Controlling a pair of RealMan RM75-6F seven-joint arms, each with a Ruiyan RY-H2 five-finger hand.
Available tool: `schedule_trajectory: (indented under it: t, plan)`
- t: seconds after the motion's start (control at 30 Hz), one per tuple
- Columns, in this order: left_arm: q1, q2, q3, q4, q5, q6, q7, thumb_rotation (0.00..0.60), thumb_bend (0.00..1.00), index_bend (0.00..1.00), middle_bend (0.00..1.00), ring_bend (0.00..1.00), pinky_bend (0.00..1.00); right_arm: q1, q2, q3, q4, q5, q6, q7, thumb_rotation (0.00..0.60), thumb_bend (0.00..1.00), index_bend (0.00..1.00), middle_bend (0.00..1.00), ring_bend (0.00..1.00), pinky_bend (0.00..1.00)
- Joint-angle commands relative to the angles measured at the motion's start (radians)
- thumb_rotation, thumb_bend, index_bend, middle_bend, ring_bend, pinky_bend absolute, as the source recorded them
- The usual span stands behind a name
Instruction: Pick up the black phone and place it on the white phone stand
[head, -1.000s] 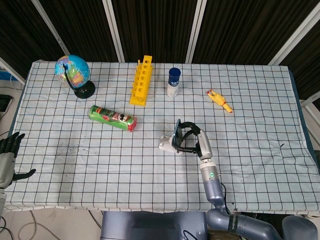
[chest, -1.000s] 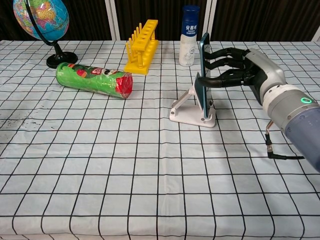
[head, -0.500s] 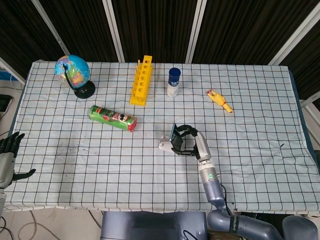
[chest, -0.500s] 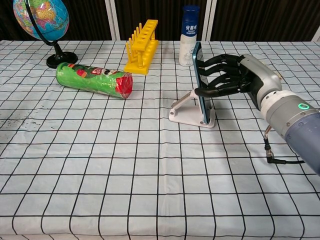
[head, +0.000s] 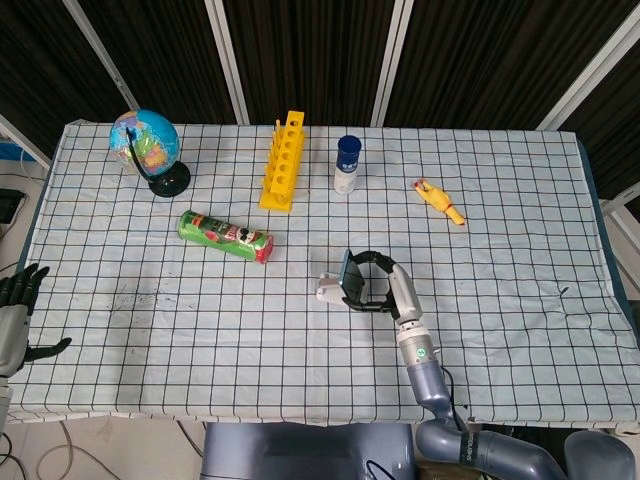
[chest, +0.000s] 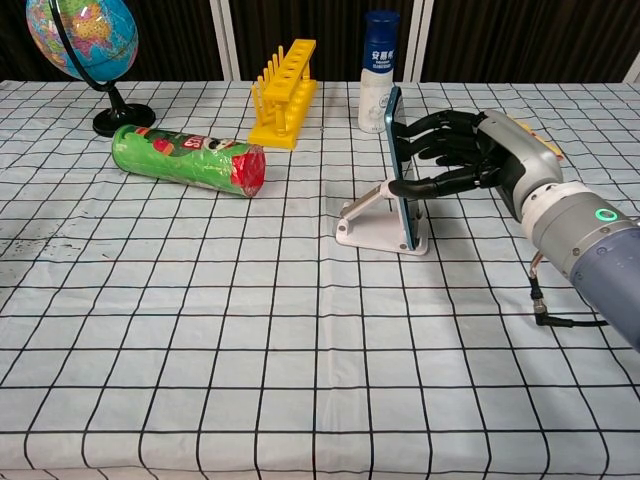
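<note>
The right hand grips the black phone upright on the white stand, while the left hand hangs open off the desk.

Two arms with five-finger hands, seen from head and chest cameras

The right hand is built with black fingers and a silver-grey back shell; a pale wrist ring with a small green light is followed by a blue-grey forearm, and a thin black cable is seen below it. The left hand is shown with dark fingers and a grey palm
</note>
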Motion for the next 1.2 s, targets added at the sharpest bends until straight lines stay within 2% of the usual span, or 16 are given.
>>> schedule_trajectory:
  t: [0.03,0.47,0.57,0.93,1.2]
  plan:
    - [0.0,0.0,0.0,0.0,0.0,0.0,0.0,0.6,0.0,0.0,0.0,0.0,0.0,0.0,0.001,0.001,-0.001,0.001,-0.001,-0.003,0.6,0.05,0.29,0.27,0.17,0.16]
    - [0.0,0.0,0.0,0.0,-0.001,0.0,0.0,0.6,0.0,0.0,0.0,0.0,0.0,-0.001,0.008,-0.005,-0.011,0.002,-0.013,-0.02,0.6,0.0,0.01,0.05,0.05,0.15]
    - [0.0,0.0,0.0,0.0,-0.002,0.0,0.0,0.6,0.0,0.0,0.0,0.0,0.0,-0.003,0.012,-0.009,-0.017,-0.001,-0.014,-0.022,0.6,0.0,0.0,0.0,0.01,0.14]
    - [0.001,-0.001,0.001,0.0,0.002,0.005,0.004,0.6,0.0,0.0,0.0,0.0,0.0,-0.03,0.066,-0.039,-0.079,-0.021,-0.009,-0.04,0.6,0.0,0.0,0.0,0.0,0.14]
    - [0.004,-0.003,0.002,0.003,0.011,0.016,0.008,0.6,0.0,0.0,0.0,0.0,0.0,-0.08,0.193,-0.091,-0.156,-0.063,0.011,-0.08,0.6,0.0,0.0,0.0,0.0,0.14]
